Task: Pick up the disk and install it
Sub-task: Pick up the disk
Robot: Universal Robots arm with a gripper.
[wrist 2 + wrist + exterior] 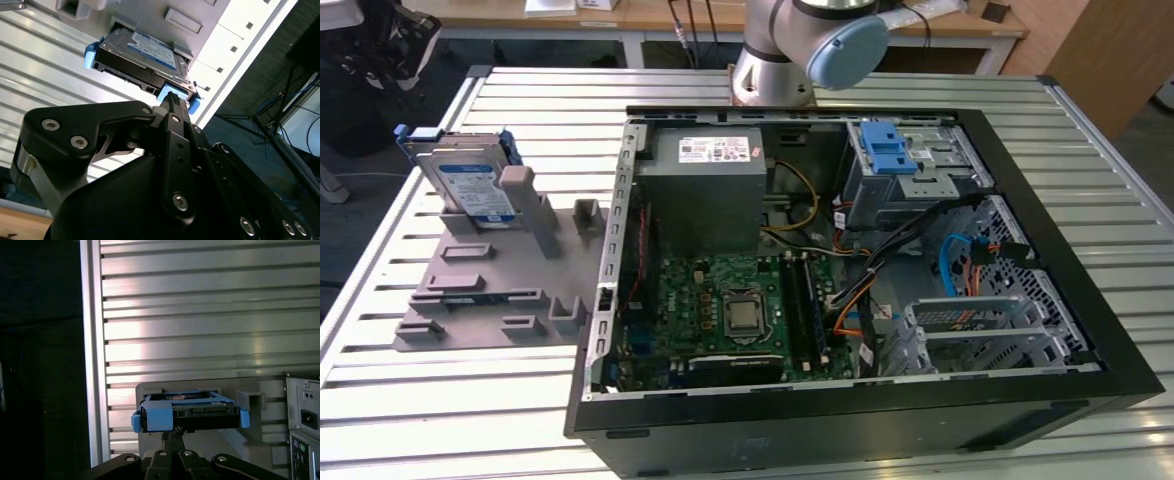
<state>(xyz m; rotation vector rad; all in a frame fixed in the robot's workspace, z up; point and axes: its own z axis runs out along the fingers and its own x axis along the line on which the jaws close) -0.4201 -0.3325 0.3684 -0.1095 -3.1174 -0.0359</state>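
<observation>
One disk (464,182) upright in stand (478,298), end effector (175,431) closed

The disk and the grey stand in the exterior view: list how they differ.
Colour: the disk is silver with a white-and-blue label in a blue frame; the grey stand is plain grey all over.
Pose: the disk stands on edge in a slot; the grey stand lies flat with posts rising.
Spread: the grey stand covers more table than the disk.
Shared: both sit outside the computer case, at the exterior view's left.

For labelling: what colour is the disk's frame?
The frame is blue, clearest in the first wrist view.
</observation>
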